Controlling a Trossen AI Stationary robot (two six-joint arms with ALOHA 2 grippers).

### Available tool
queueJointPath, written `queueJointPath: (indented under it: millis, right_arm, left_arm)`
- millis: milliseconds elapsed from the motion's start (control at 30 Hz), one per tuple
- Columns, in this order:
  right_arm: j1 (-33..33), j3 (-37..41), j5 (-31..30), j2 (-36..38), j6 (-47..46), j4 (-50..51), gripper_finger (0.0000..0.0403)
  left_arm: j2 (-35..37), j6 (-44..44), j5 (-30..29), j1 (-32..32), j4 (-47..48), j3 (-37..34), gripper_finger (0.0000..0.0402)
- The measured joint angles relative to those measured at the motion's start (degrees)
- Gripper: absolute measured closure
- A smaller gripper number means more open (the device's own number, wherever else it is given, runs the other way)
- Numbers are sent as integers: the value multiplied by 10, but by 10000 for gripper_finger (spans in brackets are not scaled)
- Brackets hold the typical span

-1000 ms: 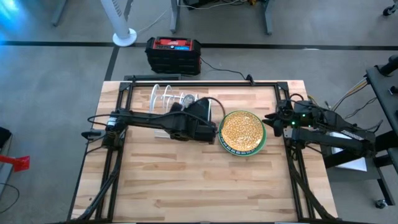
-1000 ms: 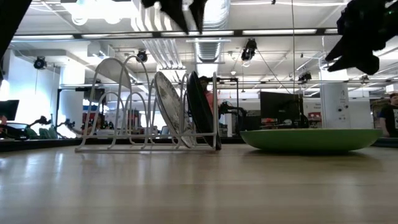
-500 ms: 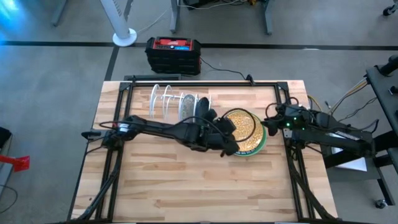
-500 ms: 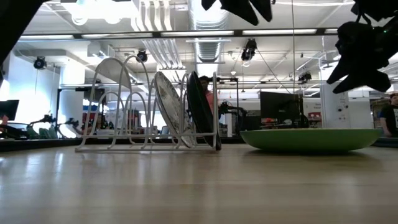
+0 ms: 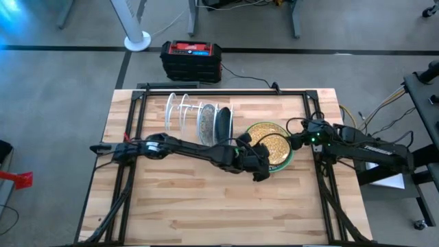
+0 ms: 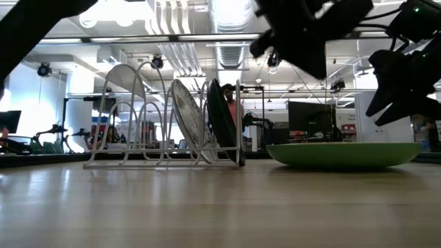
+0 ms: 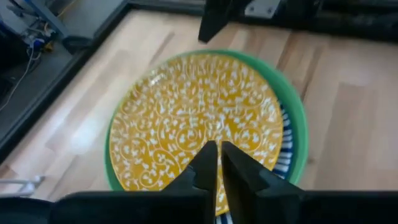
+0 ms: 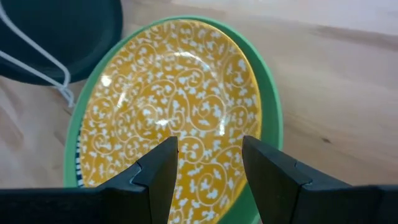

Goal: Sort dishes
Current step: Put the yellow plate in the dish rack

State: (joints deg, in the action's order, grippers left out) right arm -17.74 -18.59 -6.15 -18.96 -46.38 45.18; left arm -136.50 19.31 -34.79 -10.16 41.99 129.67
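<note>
We're at the pickup step; the yellow plate (image 5: 268, 145) sits atop the green plate (image 5: 289, 156) beside the rack (image 5: 185, 113); left gripper (image 7: 214, 163) hovers pinched empty, right gripper (image 8: 208, 163) spread over the rim; next probably needs a clean edge grab.

Glossy yellow plate (image 8: 171, 102), wooden table (image 5: 199, 199)

This is a robotics lab or workshop in an open industrial hall. A wooden bench (image 5: 206, 199) framed in black metal stands on a grey floor. Just beyond its far edge sit a red-and-black power unit (image 5: 191, 60) and a white fan stand (image 5: 136, 40). Behind the bench, exposed ceiling ducts (image 6: 231, 27), strip lights, monitors (image 6: 313, 118) and other workstations fill the room.
</note>
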Motion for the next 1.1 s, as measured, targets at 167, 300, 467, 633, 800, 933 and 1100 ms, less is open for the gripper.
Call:
queueJointPath:
  millis: [167, 300, 467, 633, 800, 933, 1100]
  right_arm:
    - [0, 17, 2, -1, -12, -1, 231]
    - [0, 31, 3, -3, -25, -3, 231]
    - [0, 43, 2, -4, -35, -9, 231]
    - [0, 46, 2, -4, -35, -14, 231]
    - [0, 50, 0, -4, -29, -23, 231]
    - [0, 63, 0, -4, -28, -35, 231]
    - [0, 77, 0, -3, -29, -46, 231]
  left_arm:
    - [-33, 0, -1, 5, 0, 0, 398]
    - [-48, 0, -1, 10, 0, 0, 400]
    - [-61, -10, -1, 20, -6, 0, 401]
    - [-78, -12, 0, 35, -27, 0, 401]
    - [-84, -12, 16, 41, -31, -1, 401]
    - [-90, -11, 28, 42, -34, -1, 401]
    - [-94, -10, 31, 44, -35, -1, 401]
